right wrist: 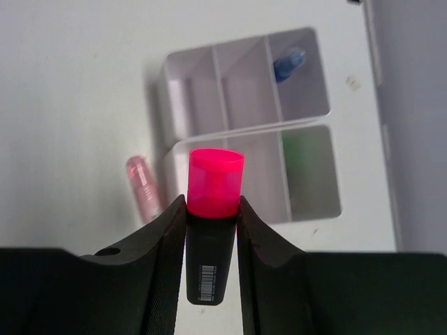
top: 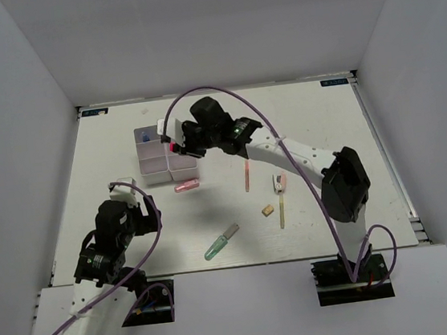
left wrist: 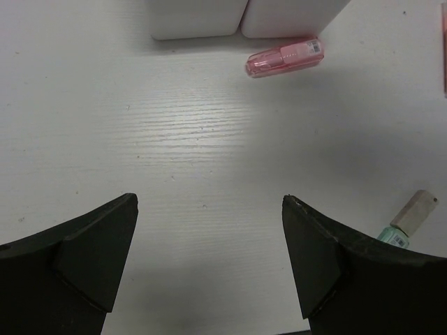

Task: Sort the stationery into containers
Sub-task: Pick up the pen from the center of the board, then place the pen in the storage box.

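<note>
My right gripper [right wrist: 211,202] is shut on a red-black marker [right wrist: 215,209], red cap forward. It holds the marker above the nearer of two white three-compartment trays [right wrist: 318,213], also seen in the top view [top: 174,146]. That tray holds something green [right wrist: 307,164] in its back end compartment. The other tray [right wrist: 209,52] holds a blue marker [right wrist: 288,63] in its back end compartment. A pink tube [top: 186,185] lies just in front of the trays. My left gripper [left wrist: 209,202] is open and empty, low over bare table, short of the pink tube [left wrist: 285,56].
A pale green marker [top: 220,243] lies near the front middle, with its tip in the left wrist view [left wrist: 412,218]. An orange pencil [top: 247,175], a wooden pencil [top: 281,205], a tan eraser [top: 268,209] and a small white-black item [top: 278,182] lie right of centre. White walls enclose the table.
</note>
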